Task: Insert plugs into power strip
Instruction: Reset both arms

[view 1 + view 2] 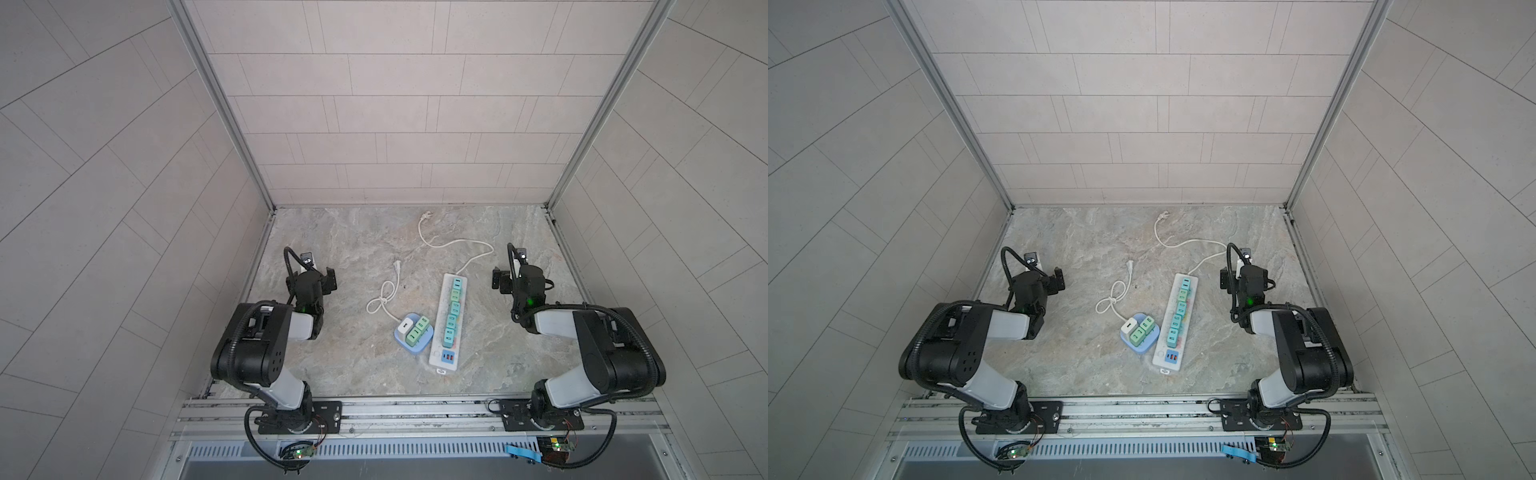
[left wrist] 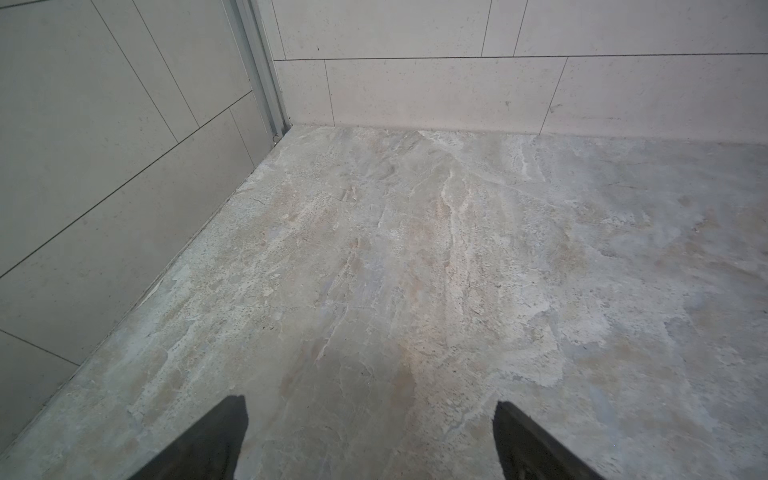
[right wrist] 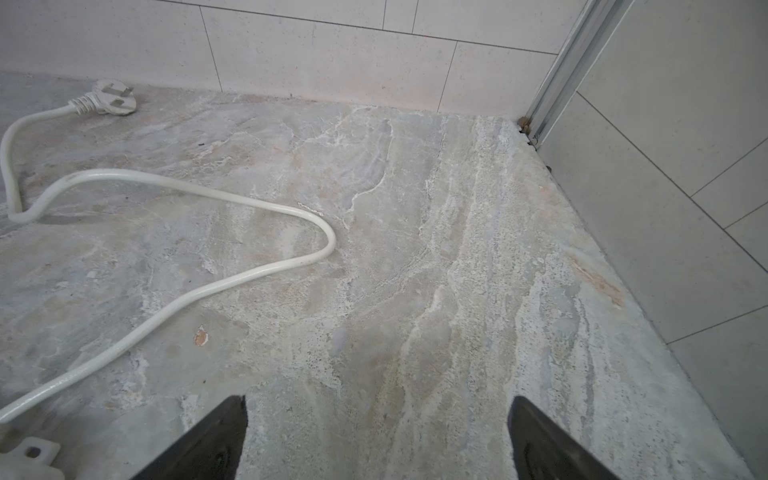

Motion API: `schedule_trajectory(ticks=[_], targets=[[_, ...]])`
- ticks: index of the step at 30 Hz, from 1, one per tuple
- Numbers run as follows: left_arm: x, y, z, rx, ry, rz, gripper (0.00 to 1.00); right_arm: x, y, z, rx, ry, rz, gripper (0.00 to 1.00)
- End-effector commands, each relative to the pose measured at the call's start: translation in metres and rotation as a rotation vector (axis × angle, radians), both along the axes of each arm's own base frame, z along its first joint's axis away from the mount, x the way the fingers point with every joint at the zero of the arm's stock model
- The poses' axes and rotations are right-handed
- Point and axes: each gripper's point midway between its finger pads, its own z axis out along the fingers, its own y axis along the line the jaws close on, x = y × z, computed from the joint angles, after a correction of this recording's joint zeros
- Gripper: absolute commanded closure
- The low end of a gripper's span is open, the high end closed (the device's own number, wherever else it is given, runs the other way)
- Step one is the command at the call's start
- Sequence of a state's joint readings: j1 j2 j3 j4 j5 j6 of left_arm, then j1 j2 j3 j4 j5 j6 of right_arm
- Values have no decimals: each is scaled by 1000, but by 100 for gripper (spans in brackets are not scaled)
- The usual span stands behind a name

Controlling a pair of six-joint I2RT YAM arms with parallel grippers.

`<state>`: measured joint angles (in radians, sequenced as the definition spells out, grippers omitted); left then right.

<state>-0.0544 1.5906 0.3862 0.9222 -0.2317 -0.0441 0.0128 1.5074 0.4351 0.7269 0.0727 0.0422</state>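
My left pincer [image 1: 330,280] and right pincer [image 1: 498,283] hang apart and empty at the counter's [image 1: 353,249] sides; between them, nearer the right, the long power strip [image 1: 437,352] lies front-to-back with a row of plugs [image 1: 452,316] seated, while a small blue socket block [image 1: 417,350] beside it holds more and a white charger [image 1: 404,326].

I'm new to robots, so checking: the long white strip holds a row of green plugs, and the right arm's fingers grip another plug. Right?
Not quite. The right wrist view shows the right arm's fingers open, with only tabletop between them. The long white strip does hold the green plugs.
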Motion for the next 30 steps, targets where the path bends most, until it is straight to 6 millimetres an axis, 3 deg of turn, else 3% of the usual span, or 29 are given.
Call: schedule_trajectory(ticks=[1,12,16,21,30], targets=[[5,2,2,14,5,4,0,-3,-1,-4,7,15,-15,0],[4,1,6,12,-14,-2,0,-4,-1,-3,6,8,-15,0],[3,1,5,13,-13,-1,0,-22,0,5,8,-97,-5,0],[4,1,5,13,-13,-2,0,-5,-8,-2,-33,17,-91,0],[3,1,5,13,-13,-2,0,-3,-2,-3,-34,24,-55,0]])
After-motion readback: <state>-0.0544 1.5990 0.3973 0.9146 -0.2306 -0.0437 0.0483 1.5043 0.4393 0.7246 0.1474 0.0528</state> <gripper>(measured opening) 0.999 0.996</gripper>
